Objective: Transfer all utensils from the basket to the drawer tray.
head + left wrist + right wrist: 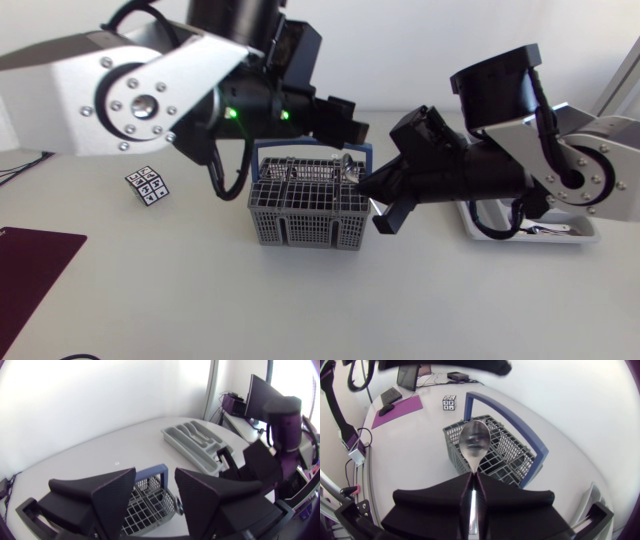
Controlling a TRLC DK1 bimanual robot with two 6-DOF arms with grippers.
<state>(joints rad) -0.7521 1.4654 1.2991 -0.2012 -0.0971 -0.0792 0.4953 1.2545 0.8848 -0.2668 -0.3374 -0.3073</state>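
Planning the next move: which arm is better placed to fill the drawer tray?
Right. The right gripper is shut on a spoon, over the basket; the left gripper hangs open above the basket.

White matte table (200, 300). At centre stands a grey plastic mesh basket with a blue handle (305, 215). Left of it is a small black-and-white patterned cube (147, 185). At the near left edge lies a flat dark maroon mat (30, 265). To the right, a grey plastic compartmented drawer tray (175, 436) – partly hidden.
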